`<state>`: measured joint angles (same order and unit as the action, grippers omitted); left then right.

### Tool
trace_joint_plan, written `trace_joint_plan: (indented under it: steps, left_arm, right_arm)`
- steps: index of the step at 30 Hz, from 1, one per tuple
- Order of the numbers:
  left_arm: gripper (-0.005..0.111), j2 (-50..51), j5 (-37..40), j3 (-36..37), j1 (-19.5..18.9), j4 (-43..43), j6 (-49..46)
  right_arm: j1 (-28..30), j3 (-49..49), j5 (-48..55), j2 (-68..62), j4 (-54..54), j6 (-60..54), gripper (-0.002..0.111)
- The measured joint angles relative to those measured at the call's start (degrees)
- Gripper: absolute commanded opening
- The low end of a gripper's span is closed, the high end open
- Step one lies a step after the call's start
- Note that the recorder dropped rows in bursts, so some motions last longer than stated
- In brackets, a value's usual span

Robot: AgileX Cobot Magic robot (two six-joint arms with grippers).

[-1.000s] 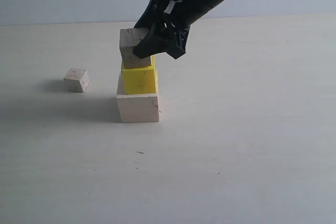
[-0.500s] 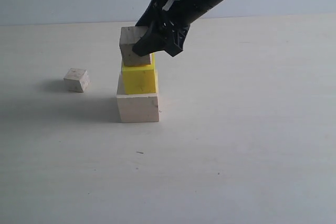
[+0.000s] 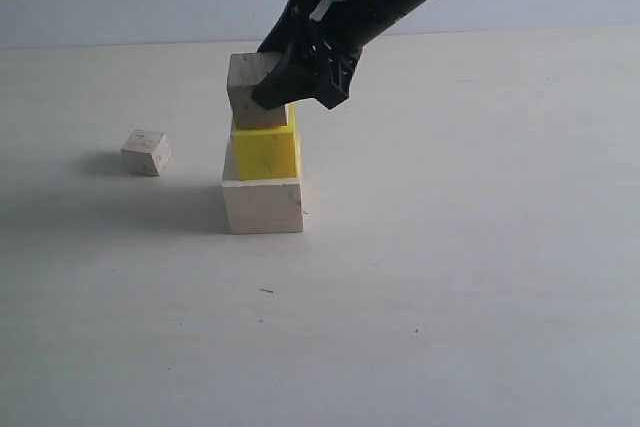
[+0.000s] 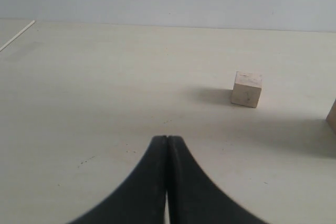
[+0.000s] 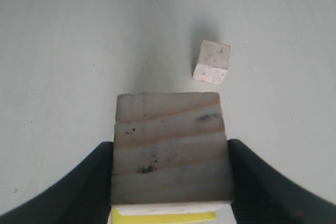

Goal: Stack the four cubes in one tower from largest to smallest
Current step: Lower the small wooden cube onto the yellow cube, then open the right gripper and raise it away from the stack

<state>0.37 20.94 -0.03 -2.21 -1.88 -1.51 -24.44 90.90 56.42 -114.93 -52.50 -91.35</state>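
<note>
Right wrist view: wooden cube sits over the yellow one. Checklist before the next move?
1. Grip: right gripper pressed against both sides of the gripped cube: ok.
2. Seating: gripped cube rests on the yellow cube, no gap in the exterior view: ok.
3. Alignment: gripped cube square and centred on the yellow cube: cannot tell.
4. Base: yellow cube sits flat on the large pale cube: ok.
5. Last piece: loose small cube stands apart from the stack, unobstructed: ok.
6. Other arm: left gripper shut and empty: ok.
</note>
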Motion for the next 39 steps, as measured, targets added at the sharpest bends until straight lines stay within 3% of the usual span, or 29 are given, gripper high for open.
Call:
trace_joint_plan:
  steps: [10,39]
  left_arm:
    - [0.000,0.00,0.00,0.00,0.00,0.00,0.00]
    - [0.000,0.00,0.00,0.00,0.00,0.00,0.00]
  right_arm:
    - [0.00,0.00,0.21,0.00,0.00,0.00,0.060]
    - [0.00,0.00,-0.77,0.00,1.83,0.31,0.060]
